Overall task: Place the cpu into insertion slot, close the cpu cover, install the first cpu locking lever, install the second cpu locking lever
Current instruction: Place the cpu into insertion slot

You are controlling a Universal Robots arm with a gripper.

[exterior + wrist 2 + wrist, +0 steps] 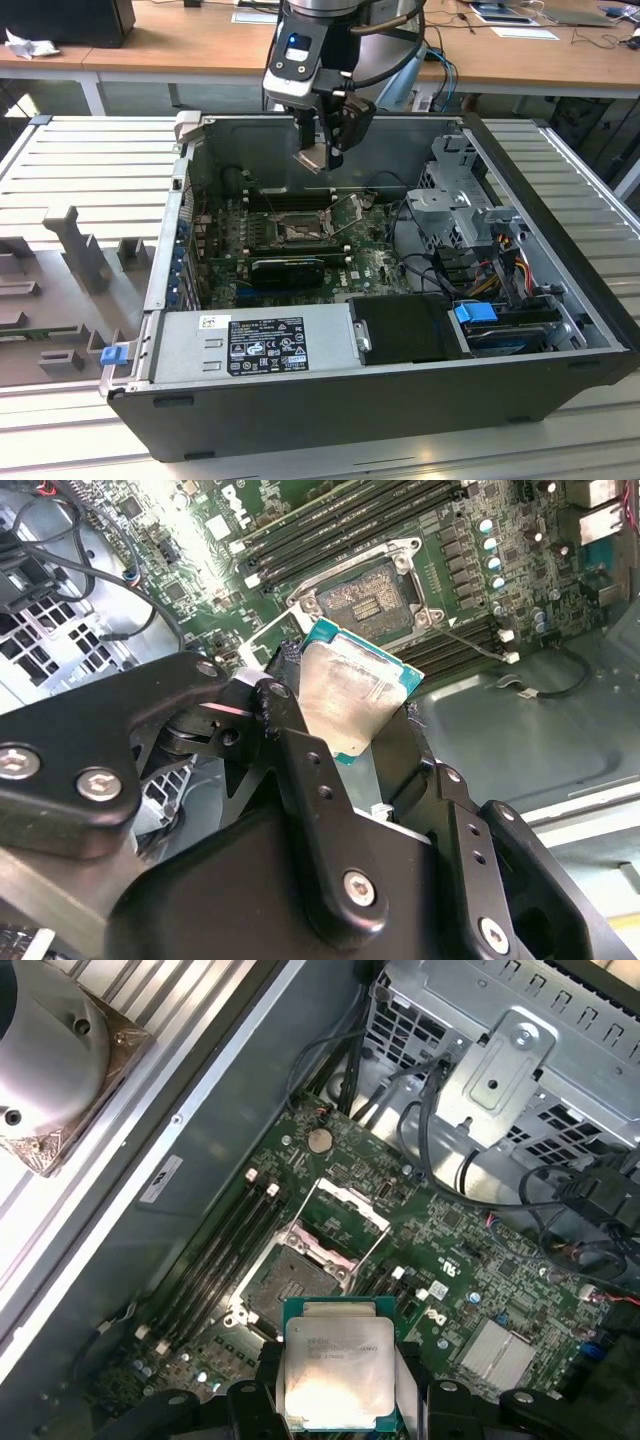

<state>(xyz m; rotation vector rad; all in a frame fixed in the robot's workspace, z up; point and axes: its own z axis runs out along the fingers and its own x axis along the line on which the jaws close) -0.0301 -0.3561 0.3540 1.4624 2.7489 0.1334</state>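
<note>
In the exterior view you see the arm come down from above into an open computer case [300, 415] that lies on a ribbed metal table [80, 150]. The claw [322, 152] hangs over the green board [375, 262] and is closed on the chip [313, 158], which is up in the air and apart from the socket [300, 233] below it. The socket lies bare, and its cover [348, 212] is tipped up on the side toward the exterior view's right. A grey power supply box [255, 345] lies along the near wall of the case. In the second wrist view you look past the black fingers [295, 750] at the chip [350, 695] pinched between them, its pale metal face tilted and its green edge showing. The claw [350, 715] holds it by two opposite sides. Beyond it sits the socket [372, 598], a square with a silvery frame and a dull centre, with nothing in it, and long black memory slots [340, 525] run on its far side. In the first wrist view you see the chip [338, 1372] face on in the claw [338, 1392], between the fingers [268, 1385]. The open socket [292, 1282] lies on the board just past it, and the cover [345, 1212] stands raised at the socket's far edge. More memory slots [215, 1260] run beside the socket, and a round coin battery [318, 1140] sits further off.
</note>
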